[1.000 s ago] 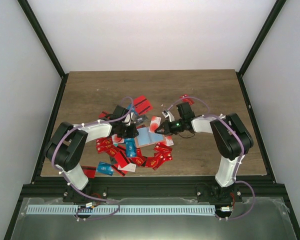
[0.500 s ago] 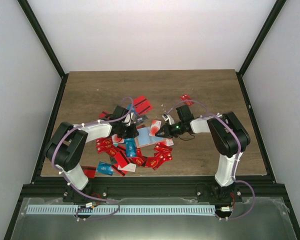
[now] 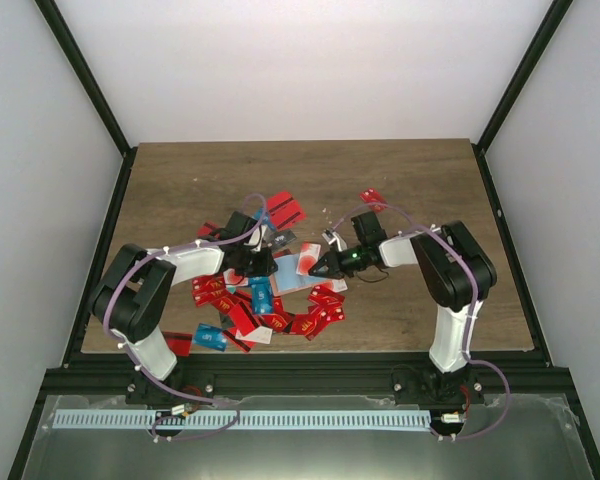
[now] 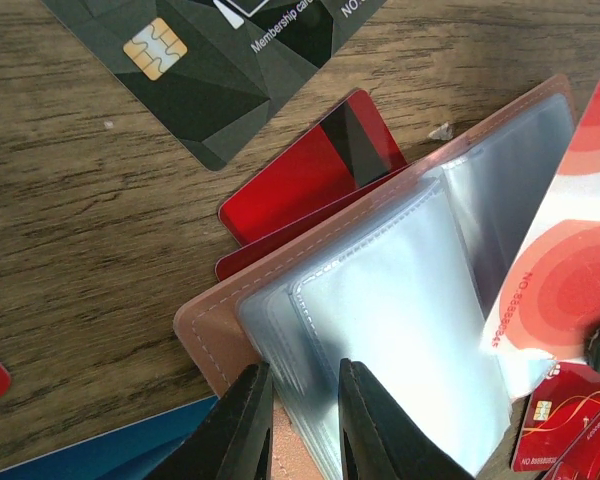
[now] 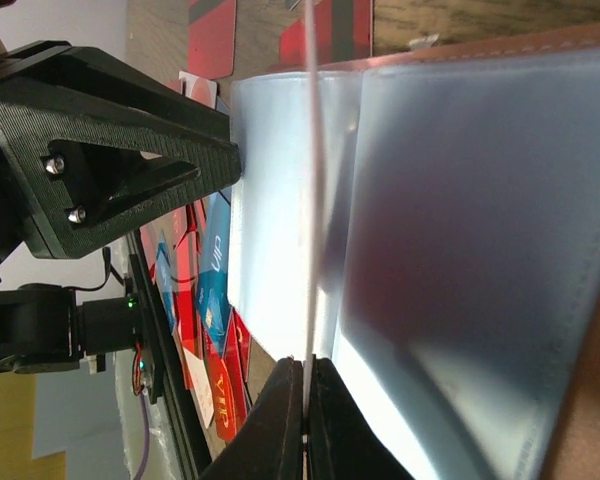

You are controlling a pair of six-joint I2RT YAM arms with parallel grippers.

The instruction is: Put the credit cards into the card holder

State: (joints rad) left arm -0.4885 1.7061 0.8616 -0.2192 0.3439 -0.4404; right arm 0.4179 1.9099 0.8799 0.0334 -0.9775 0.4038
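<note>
The card holder (image 4: 215,335) lies open on the wood, tan leather with clear plastic sleeves (image 4: 400,300) fanned up. My left gripper (image 4: 305,415) is part open at the near edge of those sleeves; in the top view this left gripper (image 3: 263,265) sits at the holder's (image 3: 292,275) left side. My right gripper (image 5: 306,385) is shut on a white credit card with red circles (image 4: 570,250), seen edge-on as a thin card edge (image 5: 309,200) standing between two sleeves (image 5: 460,230). From above, the right gripper (image 3: 317,268) is at the holder's right side.
More credit cards lie around: a dark grey one (image 4: 220,60), a red one (image 4: 320,165) tucked under the holder, a blue one (image 4: 100,450), and a red-and-blue heap (image 3: 260,310) toward the table's front. Red cards (image 3: 285,210) lie behind, and one (image 3: 372,197) farther right.
My right gripper has moved slightly nearer with its card, up to the holder's sleeves. The left gripper has stayed in place on the holder.
</note>
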